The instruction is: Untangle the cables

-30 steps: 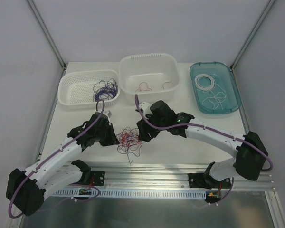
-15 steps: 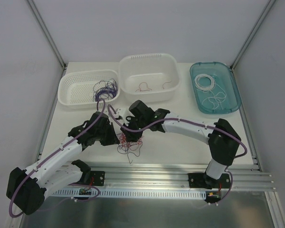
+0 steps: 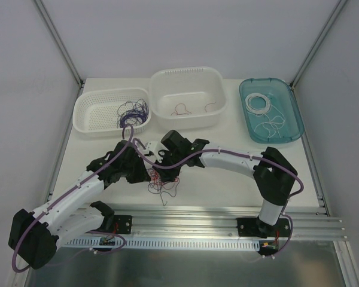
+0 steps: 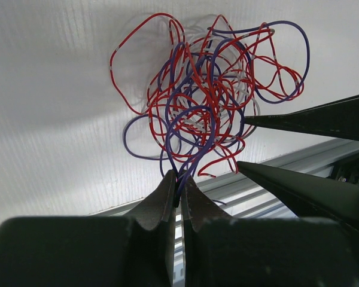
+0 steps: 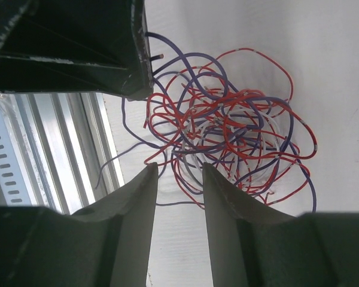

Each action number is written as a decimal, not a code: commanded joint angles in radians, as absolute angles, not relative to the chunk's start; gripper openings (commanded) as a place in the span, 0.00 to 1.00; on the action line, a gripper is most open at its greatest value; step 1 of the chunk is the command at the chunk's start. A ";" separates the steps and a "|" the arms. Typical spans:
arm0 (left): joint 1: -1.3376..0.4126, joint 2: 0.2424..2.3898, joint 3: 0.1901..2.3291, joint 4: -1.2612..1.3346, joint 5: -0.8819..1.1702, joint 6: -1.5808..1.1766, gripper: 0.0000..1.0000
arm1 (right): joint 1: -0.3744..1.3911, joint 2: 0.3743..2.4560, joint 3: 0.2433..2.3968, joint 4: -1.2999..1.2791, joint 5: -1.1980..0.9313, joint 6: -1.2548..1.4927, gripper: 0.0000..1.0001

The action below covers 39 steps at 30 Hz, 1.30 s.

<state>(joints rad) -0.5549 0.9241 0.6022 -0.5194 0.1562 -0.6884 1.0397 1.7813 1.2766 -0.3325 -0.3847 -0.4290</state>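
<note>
Tangle of thin red, purple, white cables [image 3: 163, 181] near white table's [image 3: 227, 192] six-o'clock edge; bare room at three. Strands pinched in left gripper [image 4: 178, 186]; right gripper [image 5: 178, 174] narrowly parted, swung in since.

You're standing at a robot lab cell: a bare white bench [image 3: 227, 185] boxed in by plain white panels [image 3: 185, 36] and aluminium frame posts [image 3: 60, 40]. A left arm [image 3: 78, 194] and right arm [image 3: 233, 160] are bolted to a slotted aluminium rail [image 3: 191, 216]. At the back sit a white basket [image 3: 107, 91], white tub [image 3: 188, 70] and teal tray [image 3: 300, 122].
</note>
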 commanded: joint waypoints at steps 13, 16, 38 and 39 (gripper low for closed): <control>-0.551 0.933 0.641 -0.509 0.098 -0.692 0.00 | 1.023 1.732 1.232 -0.311 -0.393 -0.457 0.01; -0.549 0.931 0.629 -0.511 0.045 -0.709 0.00 | 1.009 1.627 1.204 -0.359 -0.374 -0.453 0.01; -0.483 1.092 0.664 -0.520 -0.161 -0.732 0.00 | 0.632 0.923 1.697 -0.690 -0.115 -0.388 0.01; -0.470 1.107 0.673 -0.520 -0.166 -0.727 0.00 | 0.627 0.925 1.735 -0.689 -0.066 -0.387 0.01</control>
<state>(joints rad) -0.4953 1.0836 0.6247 -0.5140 -0.1181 -0.7216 0.6441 0.9234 1.6314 -0.6792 -0.1730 -0.4110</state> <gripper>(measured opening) 0.015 0.018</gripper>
